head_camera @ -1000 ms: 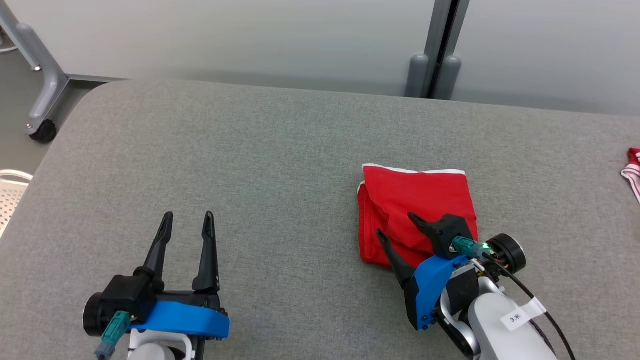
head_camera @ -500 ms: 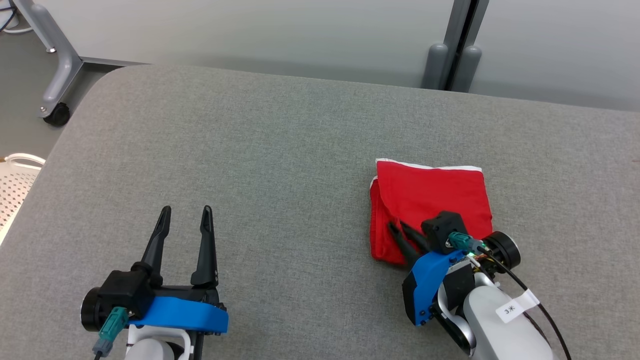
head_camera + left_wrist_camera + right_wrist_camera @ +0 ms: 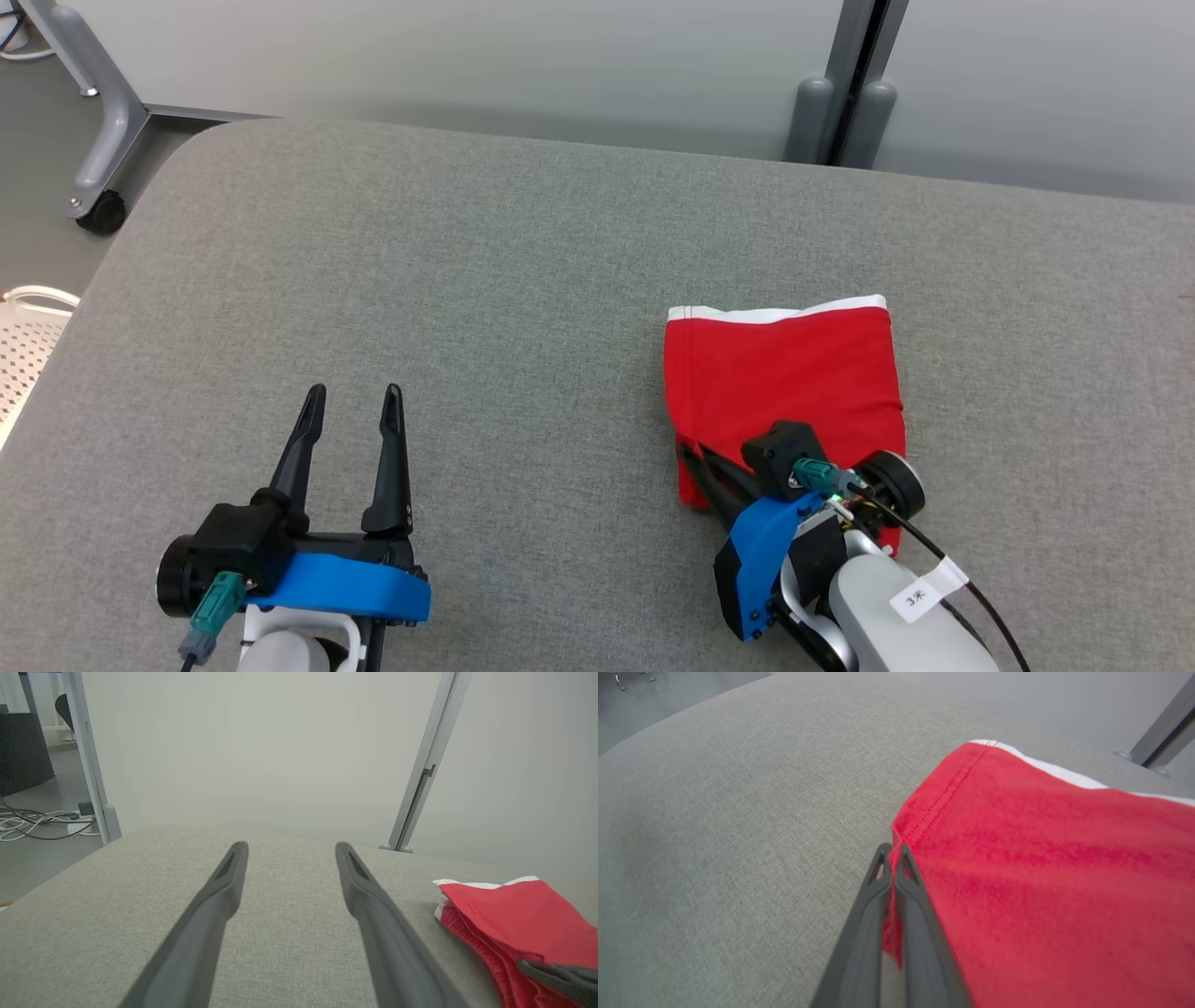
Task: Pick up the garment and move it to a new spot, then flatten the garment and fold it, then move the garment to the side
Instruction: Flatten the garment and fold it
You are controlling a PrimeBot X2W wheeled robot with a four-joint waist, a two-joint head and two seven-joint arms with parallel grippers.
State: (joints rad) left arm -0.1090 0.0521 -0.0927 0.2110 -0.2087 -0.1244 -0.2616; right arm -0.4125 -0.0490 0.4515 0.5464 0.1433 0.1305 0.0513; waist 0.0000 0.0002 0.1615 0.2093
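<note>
A folded red garment (image 3: pixel 784 383) with a white band along its far edge lies on the grey table (image 3: pixel 467 280), right of centre. My right gripper (image 3: pixel 693 455) is at its near left corner, shut on the cloth's edge. In the right wrist view the gripper (image 3: pixel 893 849) has its fingers pressed together with red garment (image 3: pixel 1041 858) cloth pinched between them. My left gripper (image 3: pixel 354 392) stands open over bare table at the lower left, well apart from the garment. The left wrist view shows the left gripper (image 3: pixel 289 848) open and the garment (image 3: pixel 523 914) off to the right.
A grey frame leg with a caster (image 3: pixel 98 210) stands off the table's far left corner. A white perforated object (image 3: pixel 23 345) lies past the left edge. Partition posts (image 3: pixel 840 112) rise behind the table. Cables (image 3: pixel 37 826) lie on the floor.
My right gripper went from open over the garment to shut on its near left edge, then pulled left and toward me. The garment shifted and turned with it. The camera also shifted early on.
</note>
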